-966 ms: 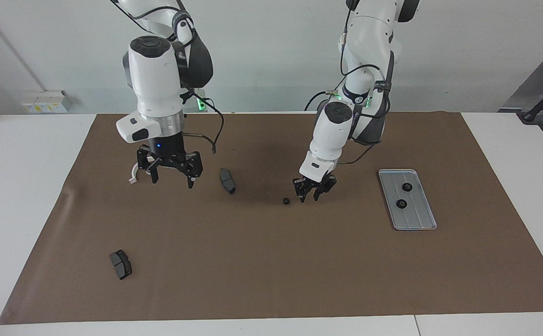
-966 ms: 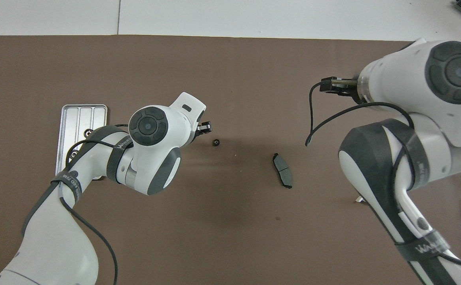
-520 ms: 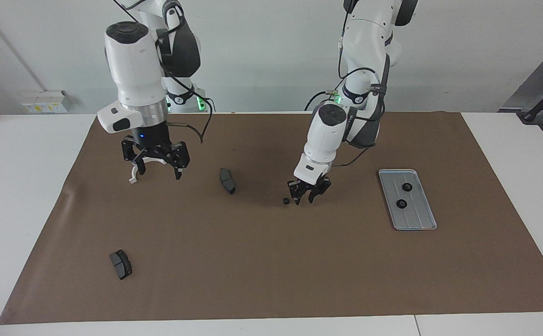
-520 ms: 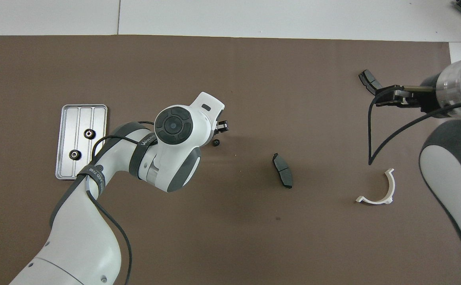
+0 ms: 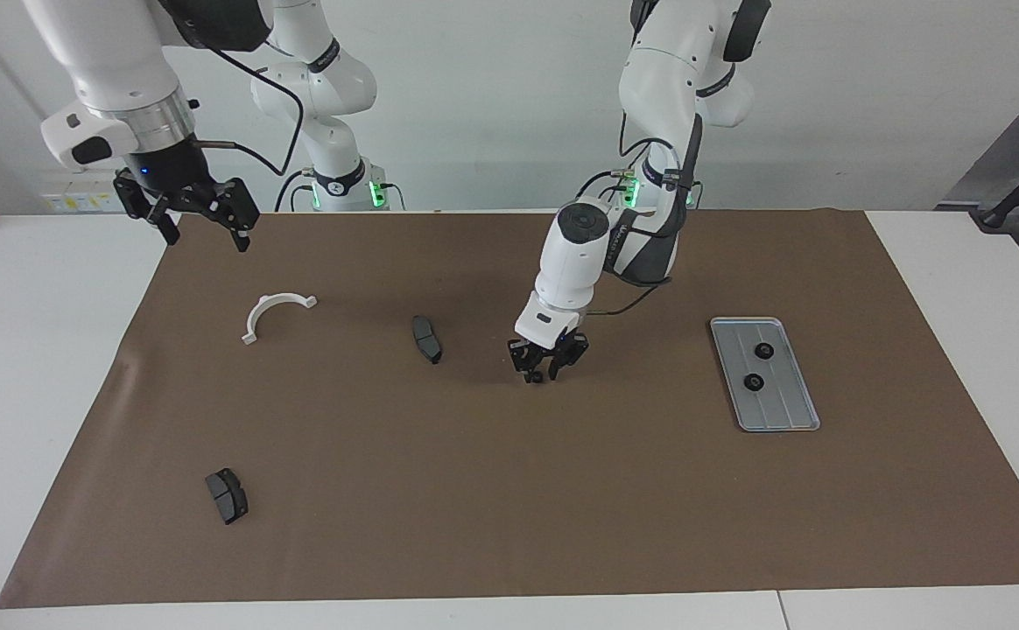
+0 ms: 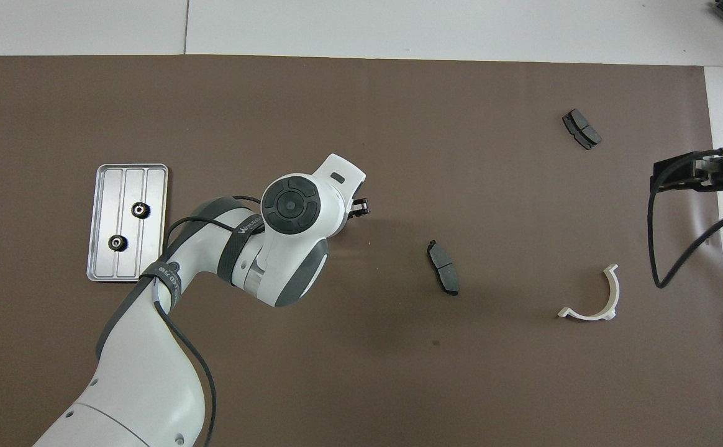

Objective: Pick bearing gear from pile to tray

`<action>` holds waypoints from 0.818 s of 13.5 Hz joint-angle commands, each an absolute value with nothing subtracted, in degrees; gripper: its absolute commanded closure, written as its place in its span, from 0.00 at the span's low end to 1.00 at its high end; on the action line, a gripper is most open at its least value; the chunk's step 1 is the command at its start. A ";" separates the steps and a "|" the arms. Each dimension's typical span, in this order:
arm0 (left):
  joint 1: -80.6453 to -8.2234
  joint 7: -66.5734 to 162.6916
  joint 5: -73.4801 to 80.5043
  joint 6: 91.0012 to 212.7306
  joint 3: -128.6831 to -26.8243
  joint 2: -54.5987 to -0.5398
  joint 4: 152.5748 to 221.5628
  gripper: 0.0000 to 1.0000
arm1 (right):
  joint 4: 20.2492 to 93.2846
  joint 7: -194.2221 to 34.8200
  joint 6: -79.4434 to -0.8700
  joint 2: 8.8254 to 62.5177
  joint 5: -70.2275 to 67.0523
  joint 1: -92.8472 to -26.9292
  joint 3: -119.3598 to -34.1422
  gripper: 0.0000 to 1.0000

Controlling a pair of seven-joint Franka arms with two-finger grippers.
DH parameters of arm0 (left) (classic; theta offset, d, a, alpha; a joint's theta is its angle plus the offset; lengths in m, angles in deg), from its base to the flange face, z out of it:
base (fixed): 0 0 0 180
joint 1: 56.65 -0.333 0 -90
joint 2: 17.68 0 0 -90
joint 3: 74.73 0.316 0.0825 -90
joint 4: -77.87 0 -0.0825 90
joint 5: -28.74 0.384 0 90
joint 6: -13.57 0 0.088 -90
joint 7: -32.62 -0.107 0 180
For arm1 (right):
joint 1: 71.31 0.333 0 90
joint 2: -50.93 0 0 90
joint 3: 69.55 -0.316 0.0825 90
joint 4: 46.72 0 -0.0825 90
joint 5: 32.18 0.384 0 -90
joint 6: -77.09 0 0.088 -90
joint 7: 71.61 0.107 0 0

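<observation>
A small black bearing gear (image 5: 537,378) lies on the brown mat near the middle of the table. My left gripper (image 5: 544,374) is down at the mat with its fingers apart around this ring, so it is open. In the overhead view the left hand hides the ring and only one finger (image 6: 362,204) shows. The silver tray (image 5: 783,408) (image 6: 110,198) lies toward the left arm's end and holds two black rings (image 5: 763,351) (image 5: 752,381). My right gripper (image 5: 206,229) hangs open and empty, high over the mat's corner at the right arm's end.
The rest of the pile is scattered: a white half-ring (image 5: 275,313) (image 6: 591,301), one dark brake pad (image 5: 426,339) (image 6: 443,276) beside the left gripper, another pad (image 5: 227,495) (image 6: 581,129) far from the robots. The brown mat (image 5: 509,507) covers the table.
My left gripper slid toward the right arm's end and lowered onto the loose ring. My right gripper rose and drew back off the white half-ring toward the mat's corner.
</observation>
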State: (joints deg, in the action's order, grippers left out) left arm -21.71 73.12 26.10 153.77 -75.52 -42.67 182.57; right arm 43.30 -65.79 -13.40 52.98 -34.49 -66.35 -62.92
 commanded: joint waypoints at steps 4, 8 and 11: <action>-20.70 74.01 26.45 154.98 -74.55 -42.73 184.04 0.55 | 43.98 -67.22 -11.68 53.65 -33.76 -66.65 -64.01 0.00; -20.09 74.10 26.45 157.18 -74.55 -42.73 185.45 0.55 | 43.72 -67.92 -11.06 53.39 -33.85 -66.65 -64.10 0.00; -20.00 74.98 26.45 157.62 -74.55 -42.82 185.45 0.58 | 44.50 -68.01 -11.24 53.74 -32.97 -66.57 -64.10 0.00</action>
